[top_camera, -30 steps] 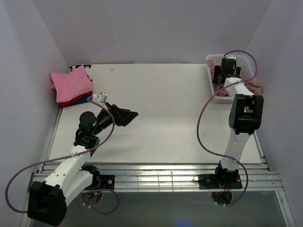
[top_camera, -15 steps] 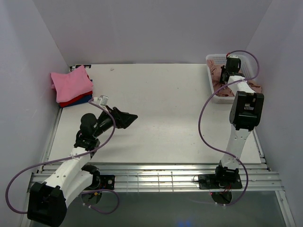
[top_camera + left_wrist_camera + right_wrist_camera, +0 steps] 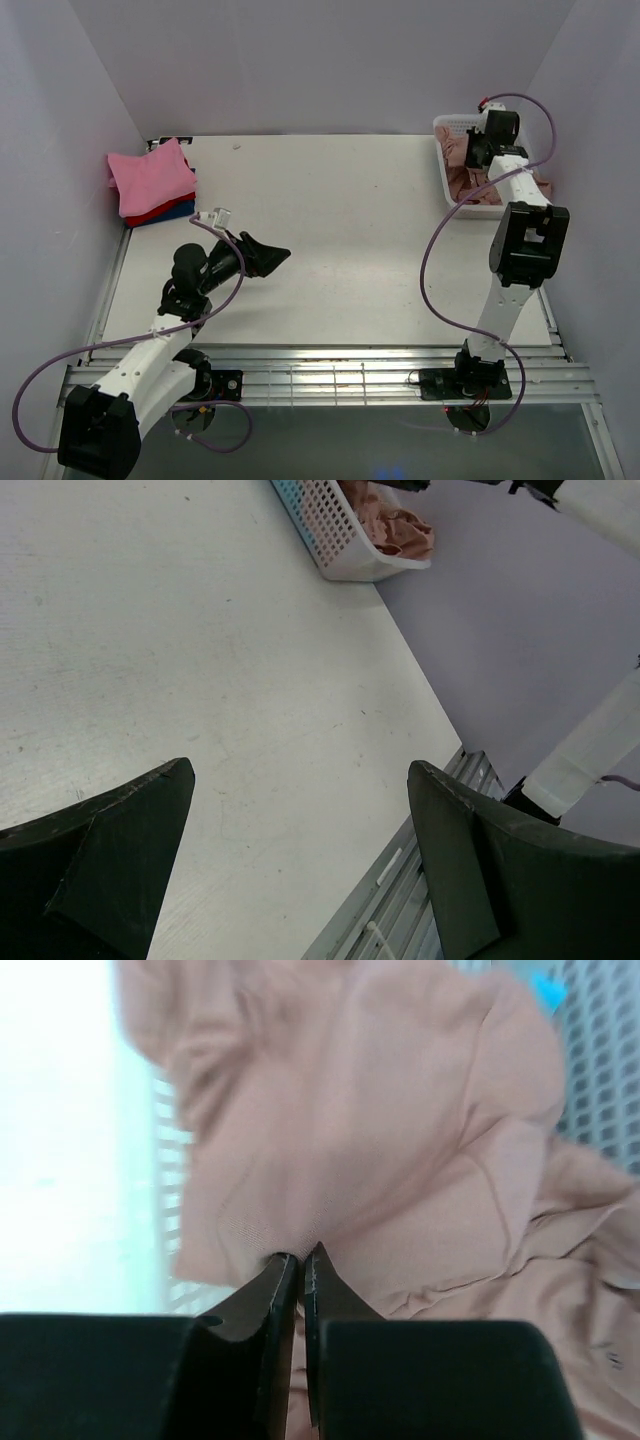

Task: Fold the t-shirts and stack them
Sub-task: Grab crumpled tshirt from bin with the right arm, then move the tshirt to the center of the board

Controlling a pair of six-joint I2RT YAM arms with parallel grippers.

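A dusty rose-brown t-shirt (image 3: 390, 1150) lies crumpled in the white lattice basket (image 3: 447, 184) at the back right. My right gripper (image 3: 301, 1256) is shut on a fold of this shirt, the cloth pinched between its two black fingers. From above, the right gripper (image 3: 476, 152) sits over the basket. A folded stack rests at the back left: a pink t-shirt (image 3: 150, 176) on top, a red t-shirt (image 3: 148, 215) under it, a dark blue one (image 3: 180, 210) at the bottom. My left gripper (image 3: 275, 250) hovers open above bare table, holding nothing.
The basket (image 3: 335, 530) with the rose-brown cloth (image 3: 398, 532) shows far off in the left wrist view. A metal rail (image 3: 330, 360) runs along the table's near edge. Purple-grey walls close in the back and both sides. A small turquoise patch (image 3: 548, 984) shows in the basket.
My right gripper has closed from open onto the rose-brown shirt and moved further back over the basket. The left arm has drifted slightly down and stays open.
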